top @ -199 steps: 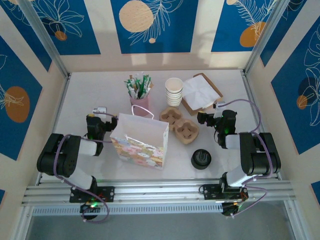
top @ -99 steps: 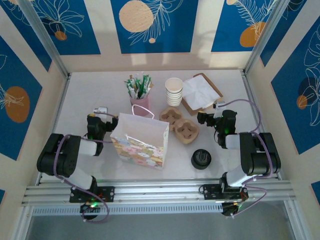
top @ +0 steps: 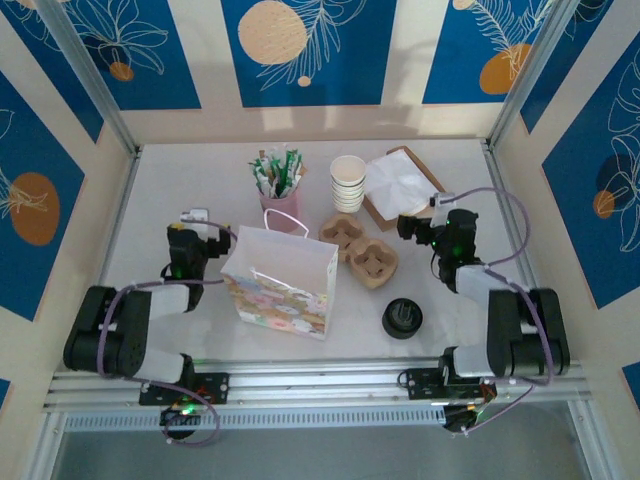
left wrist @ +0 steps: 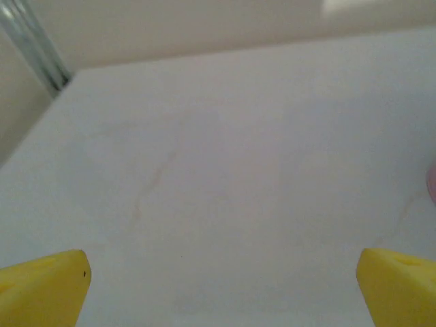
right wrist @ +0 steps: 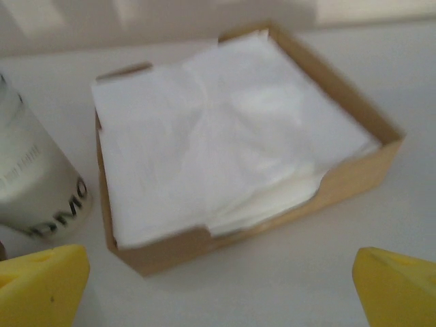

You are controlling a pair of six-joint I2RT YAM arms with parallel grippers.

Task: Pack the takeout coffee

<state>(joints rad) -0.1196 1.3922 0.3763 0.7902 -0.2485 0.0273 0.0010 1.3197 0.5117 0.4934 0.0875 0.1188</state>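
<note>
- Two empty grippers gaped wide: left gripper [left wrist: 221, 289] left of bag [top: 280, 282], right gripper [right wrist: 221, 286] right of it.
- One stack of black cup lids stood right of bag; wanted gripping low, kept upright.

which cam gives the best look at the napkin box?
Right wrist: the napkin box is close and whole, with white napkins visible inside. Top external shows it small, far right, beside the cup stack.

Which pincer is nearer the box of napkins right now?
Right. The right pincer sits open just in front of the napkin box, aimed at it; the left pincer is open over bare table, on the far side of the paper bag.
</note>
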